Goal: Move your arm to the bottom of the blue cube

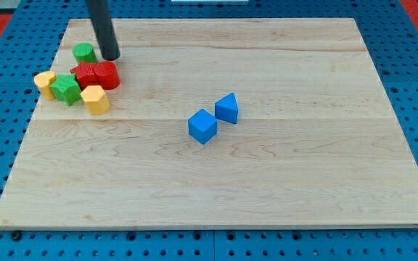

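A: Camera view. Where was my tip (112,56)?
B: Near the board's (281,196) top-left corner, touching down just right of the green cylinder (85,52) and just above the two red blocks (87,74) (107,75). Plain rod, nothing gripped, no jaws to open or close.

A: Blue cube?
B: Blue cube (202,126) sat around mid-board, well apart from the tip. A second blue block (226,108), wedge-like, sat just up-right of it; couldn't tell whether the two touched.

A: Clutter?
B: All in the top-left cluster: green cylinder, two reds side by side, green star-ish block (67,89) touching the left red, yellow block (45,83) at far left, another yellow (95,99) below the reds. The reds and lower yellow lay off to the left of the path from tip to cube.

A: Room?
B: Wide bare wood below and left of the cube, down to the bottom edge. Right half was open too.

A: Anything unclear?
B: Rod's upper part was cut off at the view's top. Red block shapes were hard to make out.
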Available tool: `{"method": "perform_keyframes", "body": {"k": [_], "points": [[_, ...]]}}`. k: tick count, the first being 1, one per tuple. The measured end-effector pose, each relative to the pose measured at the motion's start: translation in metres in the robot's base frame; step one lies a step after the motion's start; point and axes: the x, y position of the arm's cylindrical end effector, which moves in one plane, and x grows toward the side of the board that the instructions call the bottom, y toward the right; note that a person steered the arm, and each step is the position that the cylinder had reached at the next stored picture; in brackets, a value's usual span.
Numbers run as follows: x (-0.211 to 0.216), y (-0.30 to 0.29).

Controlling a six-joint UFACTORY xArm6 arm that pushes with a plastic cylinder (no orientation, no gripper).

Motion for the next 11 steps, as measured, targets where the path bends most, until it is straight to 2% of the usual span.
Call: {"method": "perform_keyframes", "body": {"k": [1,2,3,4,5,6,7,8,9,10,11], "points": [[-0.035,-0.006],[-0.023,-0.056],[0.028,-0.04],[-0.035,0.026],[-0.05,0.132],[-0.016,0.208],[0.018,0.315],[0.088,0.368],[0.181,0.329],[0.226,0.256],[0.264,0.141]]}}
